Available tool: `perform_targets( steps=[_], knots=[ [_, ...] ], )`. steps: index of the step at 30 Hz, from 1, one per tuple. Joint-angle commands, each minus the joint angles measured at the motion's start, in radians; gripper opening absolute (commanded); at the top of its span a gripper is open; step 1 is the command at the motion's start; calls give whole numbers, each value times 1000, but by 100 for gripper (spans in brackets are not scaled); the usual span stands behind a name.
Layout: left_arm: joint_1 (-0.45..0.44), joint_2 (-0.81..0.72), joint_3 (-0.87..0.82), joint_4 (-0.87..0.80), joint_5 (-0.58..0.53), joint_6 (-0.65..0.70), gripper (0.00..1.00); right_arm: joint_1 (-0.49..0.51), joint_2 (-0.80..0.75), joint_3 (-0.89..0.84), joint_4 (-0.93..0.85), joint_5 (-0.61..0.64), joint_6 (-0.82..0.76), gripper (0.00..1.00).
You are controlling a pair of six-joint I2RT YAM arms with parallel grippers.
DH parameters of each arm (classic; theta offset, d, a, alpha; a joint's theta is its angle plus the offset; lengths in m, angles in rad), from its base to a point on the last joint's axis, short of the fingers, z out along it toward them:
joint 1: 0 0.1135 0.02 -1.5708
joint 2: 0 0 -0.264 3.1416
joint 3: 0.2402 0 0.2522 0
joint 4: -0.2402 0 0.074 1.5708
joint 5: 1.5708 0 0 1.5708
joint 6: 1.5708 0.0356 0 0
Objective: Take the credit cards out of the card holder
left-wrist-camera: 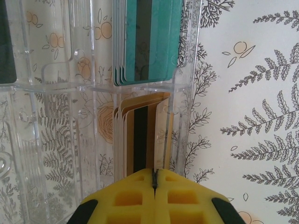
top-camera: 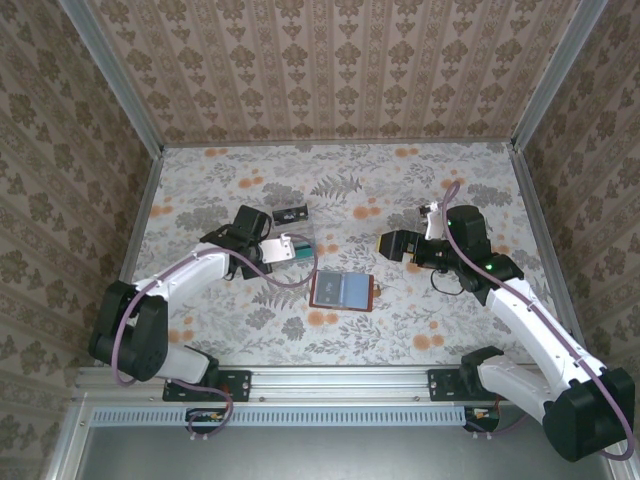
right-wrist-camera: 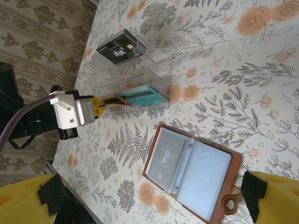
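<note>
The small brown leather bifold card holder (top-camera: 343, 291) lies open on the floral table (top-camera: 450, 180) between our arms, a VIP card (right-wrist-camera: 163, 161) in one sleeve. Our left gripper (left-wrist-camera: 155, 179) is clenched on a tan striped card (left-wrist-camera: 140, 140) at the clear plastic organiser (left-wrist-camera: 60, 116); our right gripper (right-wrist-camera: 149, 203) hangs released. The holder looks light and floppy: we would pin its leather edge, then pinch the stiff card.

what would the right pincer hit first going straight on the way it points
Probably the open card holder, lying straight ahead of the right pincer between its spread fingers; depth is unclear, so maybe the table first.
</note>
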Motion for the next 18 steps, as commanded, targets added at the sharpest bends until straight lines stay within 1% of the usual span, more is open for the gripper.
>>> perform_targets(
  steps=[1,7,8,9,12,18],
  knots=[
    [11,7,-2,19,4,15,0,6,8,-10,18,-7,-11,100],
    [11,9,-2,23,13,-17,1,9,15,-13,27,-13,-6,100],
    [39,12,0,26,10,-24,12,9,15,-11,25,-14,-5,100],
    [39,13,2,26,9,-28,14,9,15,-10,24,-16,-6,100],
    [43,16,5,33,10,-43,13,11,14,-11,23,-14,-6,100],
    [48,18,8,38,7,-50,17,13,18,-11,28,-8,-3,100]
  ],
)
